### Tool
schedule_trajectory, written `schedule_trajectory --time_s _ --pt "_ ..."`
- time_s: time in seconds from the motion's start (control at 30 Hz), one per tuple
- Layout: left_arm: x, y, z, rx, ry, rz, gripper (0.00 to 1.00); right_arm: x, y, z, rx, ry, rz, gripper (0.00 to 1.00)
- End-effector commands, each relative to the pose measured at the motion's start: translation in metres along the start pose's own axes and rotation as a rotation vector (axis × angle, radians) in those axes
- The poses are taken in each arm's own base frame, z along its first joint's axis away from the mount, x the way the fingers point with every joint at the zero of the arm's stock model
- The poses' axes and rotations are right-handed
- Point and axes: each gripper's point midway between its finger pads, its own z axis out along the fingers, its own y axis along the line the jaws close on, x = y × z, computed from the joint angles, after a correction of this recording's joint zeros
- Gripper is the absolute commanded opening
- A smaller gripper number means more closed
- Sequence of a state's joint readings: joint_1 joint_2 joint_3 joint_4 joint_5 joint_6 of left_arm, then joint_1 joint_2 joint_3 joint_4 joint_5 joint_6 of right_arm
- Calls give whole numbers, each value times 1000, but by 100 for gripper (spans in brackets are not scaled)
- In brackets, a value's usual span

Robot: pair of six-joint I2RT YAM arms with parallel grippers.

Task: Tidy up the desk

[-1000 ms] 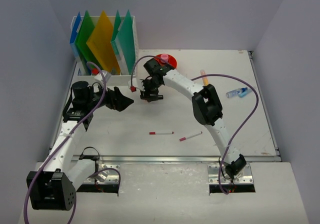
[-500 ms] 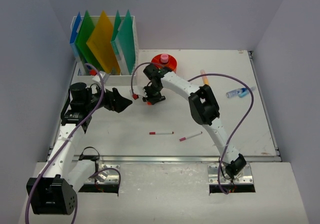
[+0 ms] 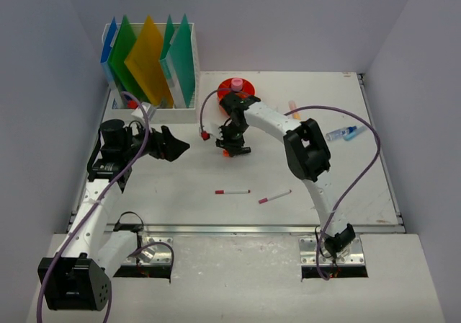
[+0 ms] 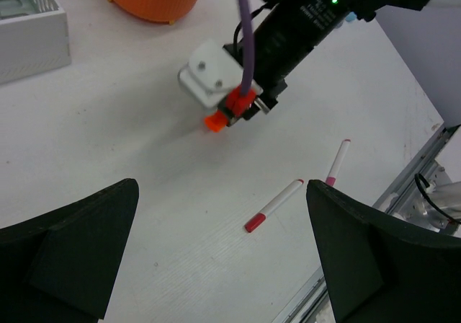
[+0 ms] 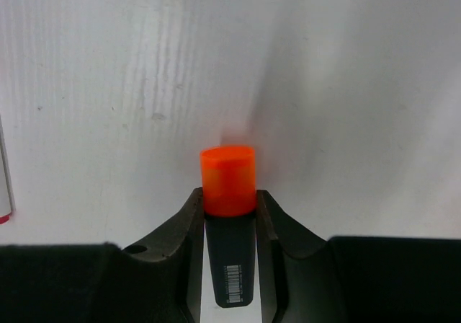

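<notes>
The desk [image 3: 180,179] is a white tabletop with a metal rail along its front. At its middle back, my right gripper [image 3: 232,148] is shut on a black marker with an orange cap [image 5: 227,181]. The cap sticks out past the fingertips [image 5: 191,211], and the black barrel lies between them. The left wrist view also shows that orange cap [image 4: 214,123] under the right gripper. My left gripper [image 3: 176,146] hangs open to the left of it, with nothing between its fingers [image 4: 72,258].
A red-capped marker [image 3: 232,191] and a pink-capped marker [image 3: 274,196] lie near the front middle. A white file rack with coloured folders [image 3: 148,63] stands at the back left, next to an orange pot [image 3: 236,87]. A blue-capped tube [image 3: 341,133] and a pale pen [image 3: 293,108] lie to the right.
My right gripper has closed on the orange-capped marker and shifted right and toward the front. The left arm has barely moved.
</notes>
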State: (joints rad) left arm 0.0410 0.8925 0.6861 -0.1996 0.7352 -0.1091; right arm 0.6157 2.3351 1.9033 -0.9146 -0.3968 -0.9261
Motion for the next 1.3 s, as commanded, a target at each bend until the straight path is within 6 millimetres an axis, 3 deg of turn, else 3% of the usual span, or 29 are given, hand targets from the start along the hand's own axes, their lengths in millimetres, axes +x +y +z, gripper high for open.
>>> schedule_trajectory --time_s 0.0,0.03,0.07,0.1,0.13,0.23,0.27,0.4,0.53,1.27 --pt "-16 6 -2 -41 -57 -9 100 -91 -91 -134 425 -620 101 0" --pt "-16 4 -1 -28 -56 -11 100 -96 -95 -156 468 -720 117 0" --pt "-15 3 -1 -17 -58 -9 100 -79 -91 -158 460 -806 241 0" --pt "-16 1 -1 -10 -65 -4 100 -91 -97 -194 567 -941 193 0" --pt "-15 1 -1 -9 -77 -2 100 -95 -101 -217 657 -1013 162 0" --pt "-14 1 -3 -12 -134 18 100 -85 -119 -242 828 -1105 249 0" --pt "-24 -2 -5 -4 -179 45 100 -80 -128 -251 888 -1116 292 0" --pt "-24 2 -2 -9 -199 44 100 -67 -148 -262 1016 -1135 350 0" --pt "-25 9 1 -33 -201 29 100 -61 -155 -261 1060 -1155 360 0" --pt "-25 23 10 -65 -196 27 100 -46 -161 -205 977 -1134 332 0"
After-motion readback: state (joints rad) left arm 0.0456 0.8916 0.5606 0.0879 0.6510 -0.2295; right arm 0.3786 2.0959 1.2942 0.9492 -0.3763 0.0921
